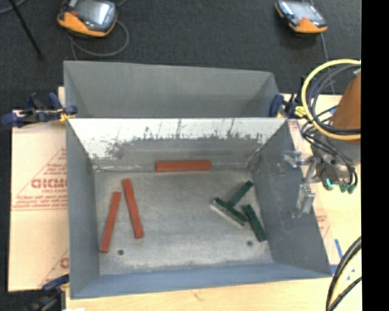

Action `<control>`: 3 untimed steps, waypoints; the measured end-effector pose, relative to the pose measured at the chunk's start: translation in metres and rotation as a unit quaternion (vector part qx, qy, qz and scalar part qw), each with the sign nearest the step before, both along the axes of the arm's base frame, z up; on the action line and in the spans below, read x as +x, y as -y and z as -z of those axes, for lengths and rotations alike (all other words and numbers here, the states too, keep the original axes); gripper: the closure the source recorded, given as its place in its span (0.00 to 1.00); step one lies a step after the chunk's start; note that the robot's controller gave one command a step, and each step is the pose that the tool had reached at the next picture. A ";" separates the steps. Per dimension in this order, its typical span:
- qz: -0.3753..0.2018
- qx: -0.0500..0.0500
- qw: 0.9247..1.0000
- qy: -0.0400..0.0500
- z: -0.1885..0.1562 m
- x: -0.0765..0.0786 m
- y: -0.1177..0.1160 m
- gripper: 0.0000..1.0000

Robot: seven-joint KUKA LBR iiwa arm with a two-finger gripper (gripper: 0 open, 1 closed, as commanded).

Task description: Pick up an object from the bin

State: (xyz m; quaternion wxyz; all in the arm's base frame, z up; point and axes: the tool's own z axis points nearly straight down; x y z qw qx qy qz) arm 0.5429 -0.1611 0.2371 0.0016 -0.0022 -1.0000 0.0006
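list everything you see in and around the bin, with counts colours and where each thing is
bin: one, grey metal, centre
red-brown sticks: three; one along the back wall, two side by side at left
dark green sticks: three, heaped at the floor's right
handheld devices: two, orange and black, beyond the bin
gripper: one, metal, over the bin's right wall
yellow cables: looped, on the arm at right

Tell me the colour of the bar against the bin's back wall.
The bar is reddish-orange, per the camera view.
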 end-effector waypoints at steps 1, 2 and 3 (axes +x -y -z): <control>0.104 0.000 0.995 0.011 0.166 0.015 -0.050 0.00; 0.179 0.001 0.984 0.005 0.136 0.005 -0.062 0.00; 0.330 0.000 0.944 0.005 0.115 0.011 -0.059 0.00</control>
